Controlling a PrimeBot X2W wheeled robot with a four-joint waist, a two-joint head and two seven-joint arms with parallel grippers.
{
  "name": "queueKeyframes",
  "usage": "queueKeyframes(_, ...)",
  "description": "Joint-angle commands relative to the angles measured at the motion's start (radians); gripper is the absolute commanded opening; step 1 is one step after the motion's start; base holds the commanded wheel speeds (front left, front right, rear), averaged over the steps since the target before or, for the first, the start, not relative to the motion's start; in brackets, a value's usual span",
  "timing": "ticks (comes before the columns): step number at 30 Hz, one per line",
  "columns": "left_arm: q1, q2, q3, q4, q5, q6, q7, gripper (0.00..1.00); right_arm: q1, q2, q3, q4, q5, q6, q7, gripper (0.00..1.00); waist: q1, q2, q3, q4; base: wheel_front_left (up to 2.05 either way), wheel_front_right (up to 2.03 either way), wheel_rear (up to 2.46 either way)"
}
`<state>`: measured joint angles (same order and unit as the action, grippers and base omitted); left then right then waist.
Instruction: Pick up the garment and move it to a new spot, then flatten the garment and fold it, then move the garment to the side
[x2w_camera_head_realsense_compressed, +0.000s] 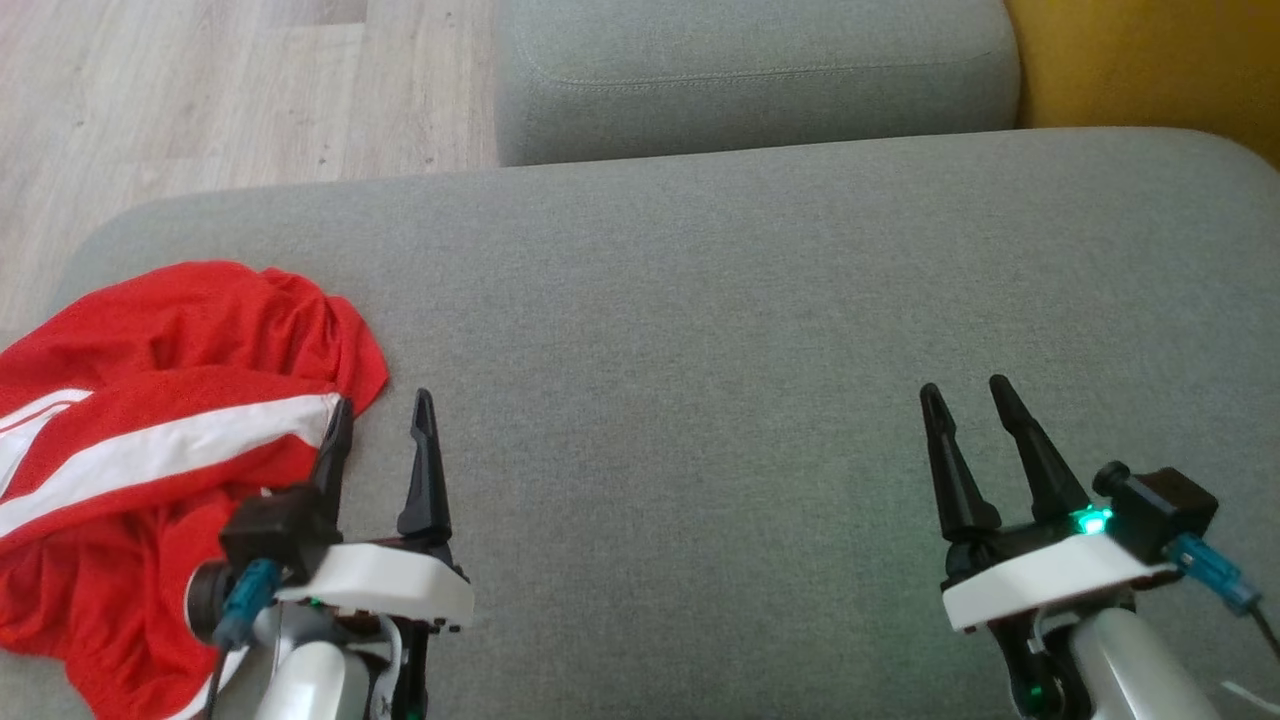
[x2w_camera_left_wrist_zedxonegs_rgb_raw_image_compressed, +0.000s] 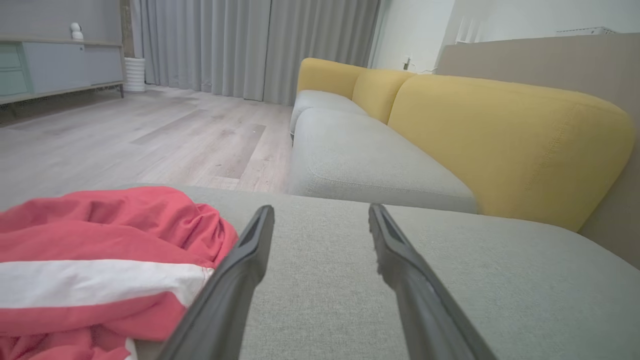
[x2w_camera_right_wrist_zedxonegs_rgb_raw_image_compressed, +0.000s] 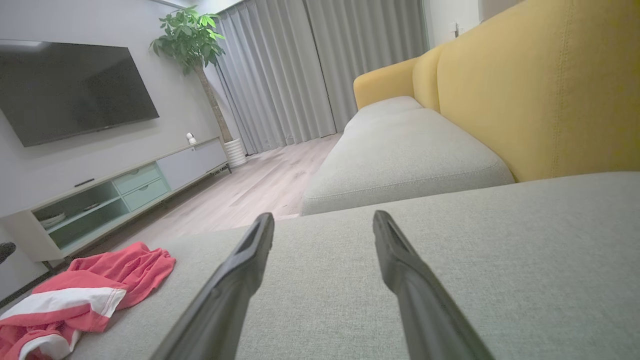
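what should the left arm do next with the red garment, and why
Probably shift the left end effector a little to its left and down onto the red garment, then close. It stands open and empty right beside the garment's edge, and the garment lies crumpled at the left end of the cushion, not yet picked up.

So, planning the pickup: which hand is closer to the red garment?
The left hand, open right beside the garment; the right hand is far off across the grey cushion.
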<state>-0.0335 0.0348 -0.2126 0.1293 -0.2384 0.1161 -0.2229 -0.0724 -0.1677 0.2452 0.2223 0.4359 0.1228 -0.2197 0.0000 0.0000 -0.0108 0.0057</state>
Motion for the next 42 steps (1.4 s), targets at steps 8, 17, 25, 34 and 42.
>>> queueKeyframes(8, -0.068, 0.015, 0.006, -0.054, 0.114, 0.025, -0.034, 1.0, -0.058, -0.012, 0.02, -0.044, -0.101, 0.008, -0.037, 1.0, 0.0, 0.0, 0.001, -0.006, 0.0, 0.0, 0.0)
queueKeyframes(17, -0.07, 0.015, 0.003, -0.053, 0.13, 0.028, -0.039, 1.0, -0.057, -0.006, 0.011, -0.037, -0.116, 0.008, -0.042, 1.0, 0.0, 0.0, 0.002, -0.008, 0.0, 0.0, 0.0)
queueKeyframes(25, -0.07, 0.015, 0.0, -0.053, 0.129, 0.031, -0.039, 1.0, -0.054, -0.004, 0.003, -0.038, -0.116, 0.008, -0.042, 1.0, 0.0, 0.0, 0.004, -0.003, 0.0, 0.0, 0.0)
queueKeyframes(34, -0.077, 0.015, -0.003, -0.035, 0.122, 0.034, -0.039, 1.0, -0.045, -0.004, 0.004, -0.044, -0.114, 0.008, -0.042, 1.0, 0.0, 0.0, 0.003, 0.069, 0.0, 0.0, 0.0)
queueKeyframes(42, -0.069, 0.015, 0.017, -0.022, 0.118, 0.033, -0.039, 1.0, -0.035, 0.001, 0.03, -0.051, -0.1, 0.008, -0.042, 1.0, 0.0, 0.0, 0.001, 0.208, 0.0, 0.0, 0.0)
